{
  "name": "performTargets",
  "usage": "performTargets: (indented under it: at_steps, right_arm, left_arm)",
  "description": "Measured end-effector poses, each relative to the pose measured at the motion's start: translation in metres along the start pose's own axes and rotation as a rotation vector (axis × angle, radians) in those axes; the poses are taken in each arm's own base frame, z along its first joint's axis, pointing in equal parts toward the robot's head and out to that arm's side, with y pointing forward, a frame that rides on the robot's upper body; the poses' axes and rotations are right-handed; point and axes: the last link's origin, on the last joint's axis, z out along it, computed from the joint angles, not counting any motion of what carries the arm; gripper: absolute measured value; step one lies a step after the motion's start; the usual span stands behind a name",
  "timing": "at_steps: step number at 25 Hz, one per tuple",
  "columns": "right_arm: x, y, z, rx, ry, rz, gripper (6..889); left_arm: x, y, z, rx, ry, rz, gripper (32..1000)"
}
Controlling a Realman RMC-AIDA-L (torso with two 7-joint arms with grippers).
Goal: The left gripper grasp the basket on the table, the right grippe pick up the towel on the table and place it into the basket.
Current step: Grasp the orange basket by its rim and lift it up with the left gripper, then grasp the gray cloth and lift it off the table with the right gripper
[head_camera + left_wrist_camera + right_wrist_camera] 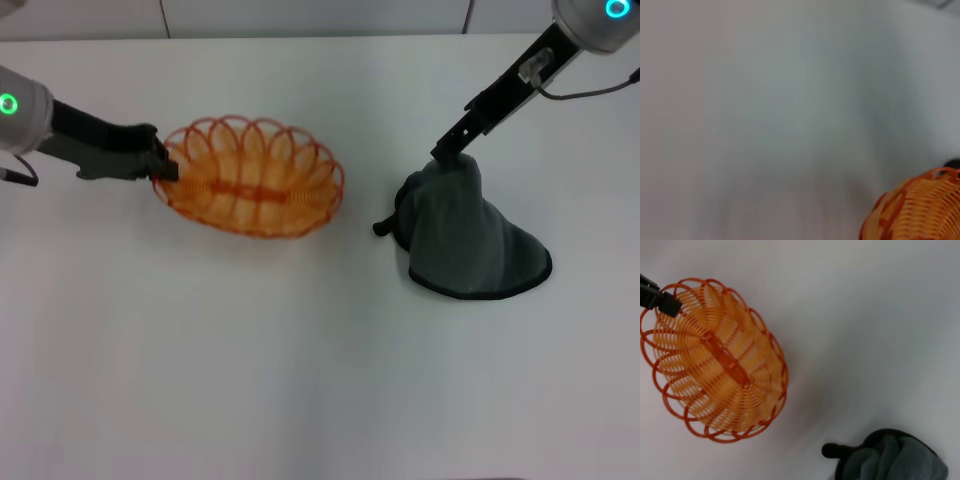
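Observation:
The orange wire basket [250,178] is held above the white table [300,380] left of centre. My left gripper [165,165] is shut on the basket's left rim loops; the right wrist view shows its black tip [660,299] clamped on the rim of the basket [715,360]. A slice of the basket [920,210] shows in the left wrist view. The dark grey-green towel [470,235] is on the right, its top pulled up into a peak. My right gripper [447,150] is shut on that peak. The towel's lower part still rests on the table. The towel [895,460] also shows below the right wrist camera.
A seam of the back wall [300,30] runs along the table's far edge. Bare white table lies between basket and towel and across the whole front.

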Motion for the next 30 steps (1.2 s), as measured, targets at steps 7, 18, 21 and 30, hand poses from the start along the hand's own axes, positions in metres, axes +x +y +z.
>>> performTargets:
  at_steps: [7,18,21,30]
  right_arm:
    - [0.000,0.000,-0.001,-0.017,-0.015,0.009,766]
    - [0.008,-0.006,0.000,-0.005,-0.002,0.028,763]
    - [0.011,-0.010,0.000,0.001,-0.002,0.038,762]
    - [0.022,-0.015,0.020,-0.005,0.018,0.066,759]
  left_arm:
    - [0.000,-0.014,-0.014,-0.076,0.077,-0.112,88]
    - [-0.002,-0.014,-0.023,-0.181,0.089,-0.183,86]
    - [-0.003,-0.011,-0.023,-0.198,0.082,-0.182,86]
    - [-0.003,-0.002,-0.019,-0.227,0.067,-0.168,86]
